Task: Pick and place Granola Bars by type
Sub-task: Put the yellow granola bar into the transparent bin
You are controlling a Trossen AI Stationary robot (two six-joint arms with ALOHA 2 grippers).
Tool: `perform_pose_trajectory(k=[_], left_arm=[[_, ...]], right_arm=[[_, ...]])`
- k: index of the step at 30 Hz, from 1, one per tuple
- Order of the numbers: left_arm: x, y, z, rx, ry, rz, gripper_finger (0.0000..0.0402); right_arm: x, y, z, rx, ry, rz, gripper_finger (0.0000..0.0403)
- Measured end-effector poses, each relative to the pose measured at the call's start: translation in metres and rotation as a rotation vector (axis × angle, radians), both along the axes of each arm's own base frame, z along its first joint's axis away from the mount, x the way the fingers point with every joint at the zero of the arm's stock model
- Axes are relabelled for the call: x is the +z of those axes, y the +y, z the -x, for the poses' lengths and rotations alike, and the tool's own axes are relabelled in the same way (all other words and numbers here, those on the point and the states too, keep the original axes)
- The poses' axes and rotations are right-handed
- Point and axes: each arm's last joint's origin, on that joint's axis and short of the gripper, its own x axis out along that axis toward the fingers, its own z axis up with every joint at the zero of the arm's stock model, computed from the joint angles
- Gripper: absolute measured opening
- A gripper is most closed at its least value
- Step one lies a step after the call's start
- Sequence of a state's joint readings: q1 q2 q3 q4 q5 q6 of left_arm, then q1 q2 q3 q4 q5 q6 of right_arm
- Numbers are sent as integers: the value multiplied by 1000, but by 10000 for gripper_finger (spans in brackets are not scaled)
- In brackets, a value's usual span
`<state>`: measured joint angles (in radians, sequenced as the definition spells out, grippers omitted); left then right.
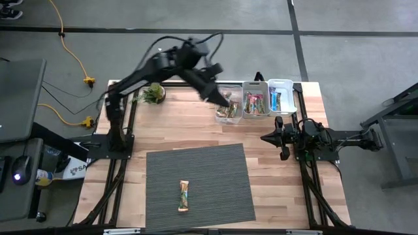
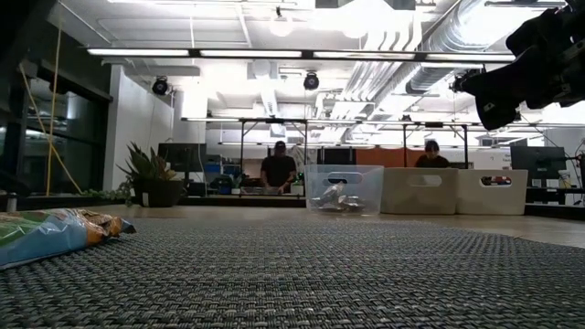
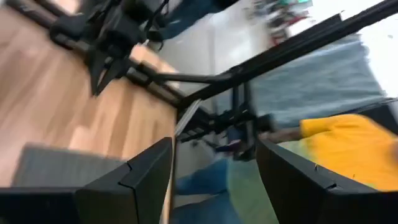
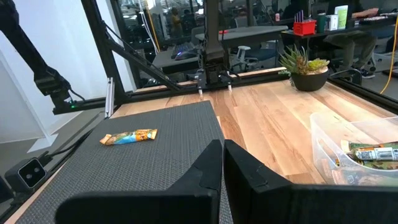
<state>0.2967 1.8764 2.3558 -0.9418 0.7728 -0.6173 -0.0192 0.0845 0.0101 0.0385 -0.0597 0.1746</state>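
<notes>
My left gripper point(image 1: 222, 100) hangs over the clear bin point(image 1: 228, 112), fingers point(image 3: 134, 180) spread with nothing between them. My right gripper point(image 1: 264, 138) waits at the table's right side, fingers point(image 4: 205, 171) pressed together and empty. One bar point(image 1: 184, 196) lies on the mat point(image 1: 215, 176). Others sit sorted in the three bins.

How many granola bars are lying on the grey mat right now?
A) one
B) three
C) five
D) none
A: the high view shows a single granola bar on the grey mat; the other bars sit in the bins at the table's far edge.
</notes>
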Motion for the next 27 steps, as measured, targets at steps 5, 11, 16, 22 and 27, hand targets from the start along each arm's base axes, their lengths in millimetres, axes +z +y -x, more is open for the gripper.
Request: perform_pose_trajectory(k=[5,11,16,22,27], left_arm=[[28,-40,44,105,31,-109,229],[58,-81,96,304,-13,-200,229],[60,-112,139,506,108,-223,229],[58,-146,183,743,149,-201,229],[53,-170,201,863,108,-128,229]], right_arm=[[0,0,0,0,1,0,0],[0,0,0,0,1,0,0],[0,0,0,0,1,0,0],[0,0,0,0,2,0,0],[0,0,0,0,3,0,0]])
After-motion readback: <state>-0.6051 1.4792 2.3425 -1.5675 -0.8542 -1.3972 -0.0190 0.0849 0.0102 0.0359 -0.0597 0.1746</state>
